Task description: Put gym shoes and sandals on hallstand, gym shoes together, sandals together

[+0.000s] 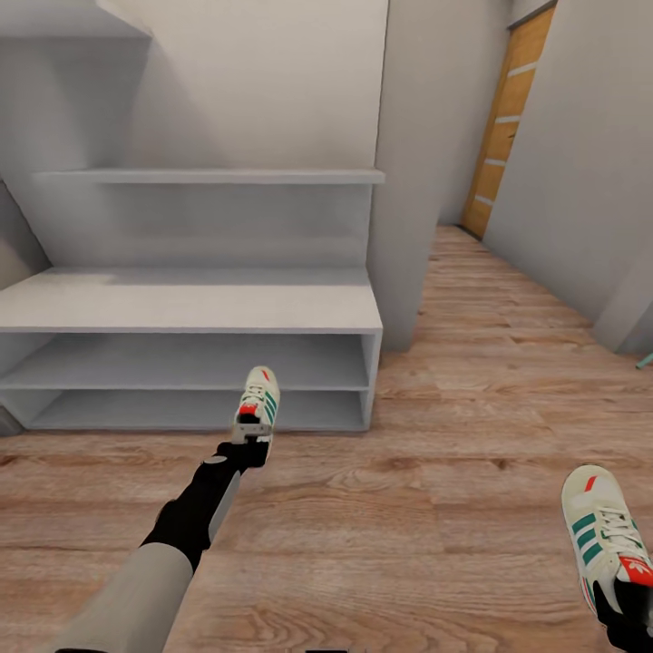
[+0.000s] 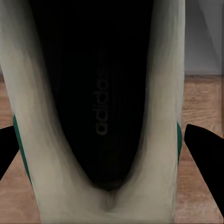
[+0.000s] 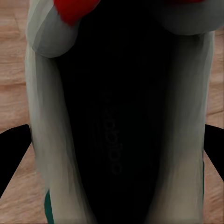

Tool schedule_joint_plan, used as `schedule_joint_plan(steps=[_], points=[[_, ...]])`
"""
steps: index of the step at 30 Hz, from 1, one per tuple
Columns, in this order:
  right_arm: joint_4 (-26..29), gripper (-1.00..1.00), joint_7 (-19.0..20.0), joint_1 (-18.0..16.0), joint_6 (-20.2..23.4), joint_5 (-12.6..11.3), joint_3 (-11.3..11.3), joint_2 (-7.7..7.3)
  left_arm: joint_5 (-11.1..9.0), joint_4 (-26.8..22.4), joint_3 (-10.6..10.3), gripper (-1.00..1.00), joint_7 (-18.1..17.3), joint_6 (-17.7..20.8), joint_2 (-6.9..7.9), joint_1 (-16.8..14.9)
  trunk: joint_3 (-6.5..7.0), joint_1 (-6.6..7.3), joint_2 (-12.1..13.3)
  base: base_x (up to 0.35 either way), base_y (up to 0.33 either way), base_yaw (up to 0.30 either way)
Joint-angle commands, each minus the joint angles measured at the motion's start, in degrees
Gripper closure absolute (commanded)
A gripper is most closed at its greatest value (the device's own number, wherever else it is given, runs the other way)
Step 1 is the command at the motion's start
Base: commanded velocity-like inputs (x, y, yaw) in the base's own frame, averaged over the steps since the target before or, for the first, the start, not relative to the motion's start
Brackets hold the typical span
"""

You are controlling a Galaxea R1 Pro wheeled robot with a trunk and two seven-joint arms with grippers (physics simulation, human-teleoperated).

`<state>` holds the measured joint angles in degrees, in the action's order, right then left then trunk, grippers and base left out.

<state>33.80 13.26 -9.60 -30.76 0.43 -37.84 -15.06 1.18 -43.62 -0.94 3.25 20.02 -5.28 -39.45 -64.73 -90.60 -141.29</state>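
Observation:
My left gripper point(image 1: 251, 435) is shut on the heel of one cream-white gym shoe point(image 1: 259, 399) with green stripes. It holds the shoe well above the corridor floor point(image 1: 435, 490), in front of the hallstand's point(image 1: 190, 313) lower compartments, toe toward the rack. In the left wrist view that gym shoe point(image 2: 56, 186) sits between the black fingers point(image 2: 203, 144). My right gripper point(image 1: 628, 612) is shut on the other gym shoe point(image 1: 600, 535) at the lower right, away from the rack. The right wrist view looks into this gym shoe point(image 3: 46, 140). The sandals are out of view.
The hallstand's flat top and two stepped shelves point(image 1: 209, 177) stand against the wall. A white wall pillar point(image 1: 413, 181) rises at the rack's right end. The corridor runs back to a wooden door point(image 1: 508, 118). A small teal item point(image 1: 645, 361) lies at the right edge.

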Motion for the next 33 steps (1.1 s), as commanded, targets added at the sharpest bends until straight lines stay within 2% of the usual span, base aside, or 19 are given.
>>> schedule_joint_plan(steps=[1,33], points=[[-0.1,1.00,0.5,-0.1,-0.2,0.0,-0.3,0.02,0.1,-0.1,-0.1,1.00,0.2,0.3,-0.01,0.0,-0.05,-0.01,0.0,0.240,-0.182,0.000],[-0.2,1.00,0.4,-0.1,-0.2,0.2,-0.3,0.10,0.0,0.0,0.1,1.00,0.3,0.3,0.33,-0.1,-0.05,-0.01,0.0,0.294,-0.181,0.000]])
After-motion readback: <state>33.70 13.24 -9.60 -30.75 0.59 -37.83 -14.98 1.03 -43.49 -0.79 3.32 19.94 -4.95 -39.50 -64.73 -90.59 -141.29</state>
